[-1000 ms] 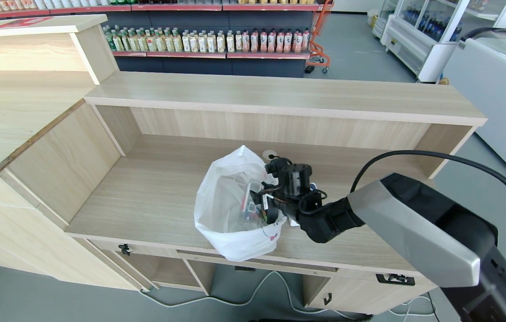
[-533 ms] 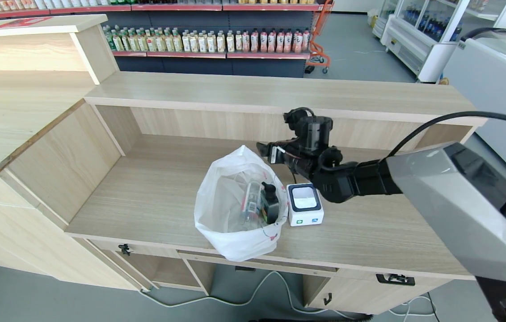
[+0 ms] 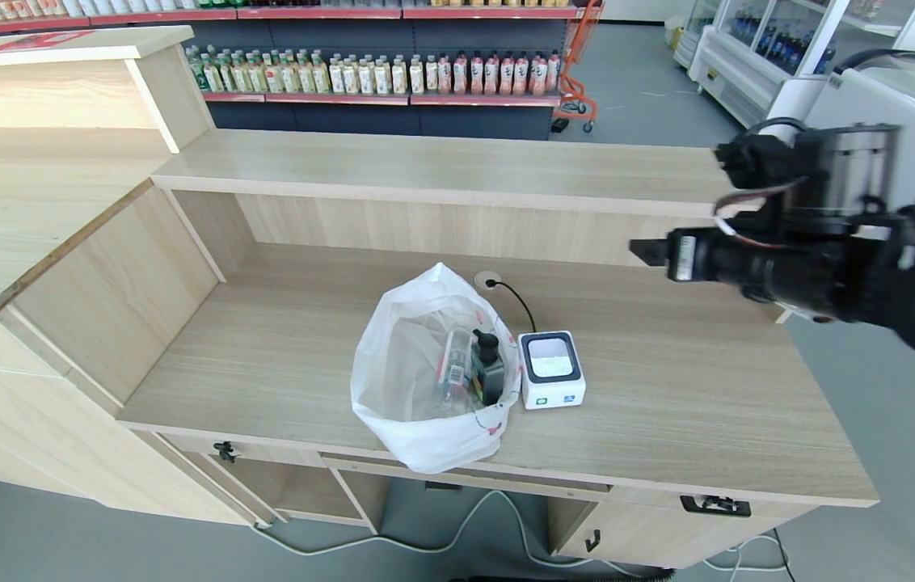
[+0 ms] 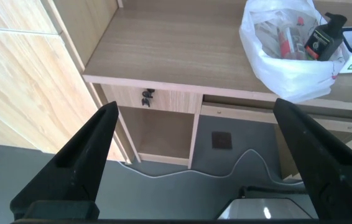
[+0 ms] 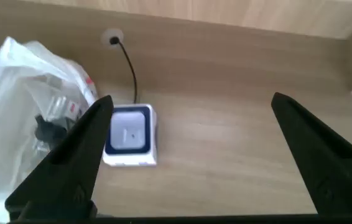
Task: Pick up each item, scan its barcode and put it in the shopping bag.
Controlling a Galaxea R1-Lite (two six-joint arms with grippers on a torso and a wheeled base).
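Observation:
A white plastic shopping bag (image 3: 425, 368) stands open near the counter's front edge, with a black pump bottle (image 3: 490, 368) and several other items inside. A white barcode scanner (image 3: 551, 369) sits just right of it. The bag (image 4: 288, 46) and the black bottle (image 4: 323, 38) also show in the left wrist view, the bag (image 5: 27, 118) and scanner (image 5: 129, 135) in the right wrist view. My right gripper (image 3: 655, 252) hangs high above the counter's right side, open and empty. My left gripper (image 4: 198, 155) is open, held low in front of the counter.
The wooden counter (image 3: 668, 388) has a raised back ledge (image 3: 465, 174) and side walls. A black cable (image 3: 518, 303) runs from the scanner to a hole in the counter. Drawers and a white cord (image 3: 425, 541) lie below the front edge.
My right gripper let go of the black bottle in the bag, then rose and swung away to the right, high above the counter. The bag and scanner have stayed put.

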